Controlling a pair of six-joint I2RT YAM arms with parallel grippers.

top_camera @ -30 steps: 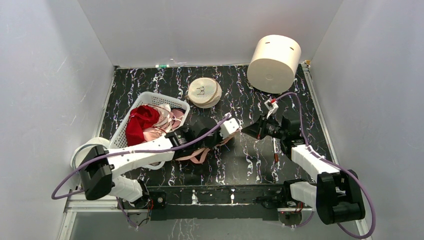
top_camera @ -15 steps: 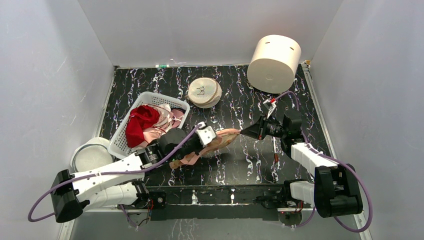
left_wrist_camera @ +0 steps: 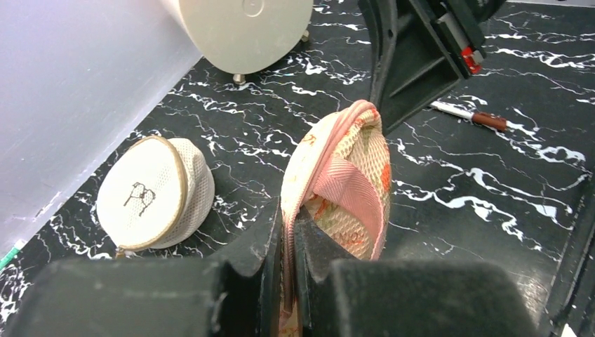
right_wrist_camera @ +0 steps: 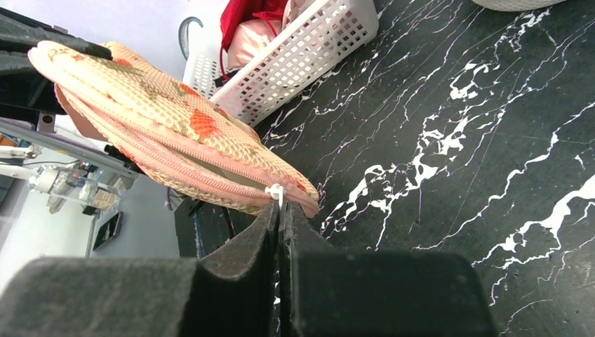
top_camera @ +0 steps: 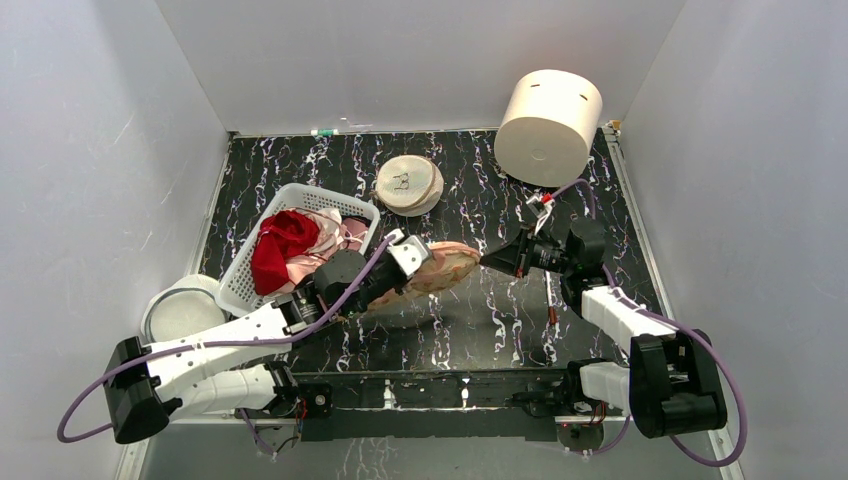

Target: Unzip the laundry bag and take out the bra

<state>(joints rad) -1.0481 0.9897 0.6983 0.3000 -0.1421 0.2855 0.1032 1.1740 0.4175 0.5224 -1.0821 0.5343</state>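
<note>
between the two arms, over the middle of the counter (top_camera: 500, 325), the right end effector (right_wrist_camera: 281, 210) is pinched fully closed on the small white zip pull (right_wrist_camera: 277, 192) at the near tip of the laundry bag (right_wrist_camera: 161, 105); the stretch of pink zip seen from the right wrist gapes open near the pull

at the bag's other end, the left end effector (left_wrist_camera: 288, 214) is clamped narrow on the pink edge trim, with the bag standing on edge between its fingers (left_wrist_camera: 263, 239)

from above, the bag (top_camera: 440, 268) spans the gap between both end effectors, tilted and apparently lifted off the counter

just behind the left arm sits a white basket (top_camera: 243, 275) holding a red garment (top_camera: 280, 245) and pink clothes (top_camera: 330, 240)

farther back lies a round cream mesh disc (top_camera: 408, 185), and at the back right a cream cylinder (top_camera: 548, 125) lies on its side

a pen (left_wrist_camera: 470, 114) rests on the counter near the right arm
</note>
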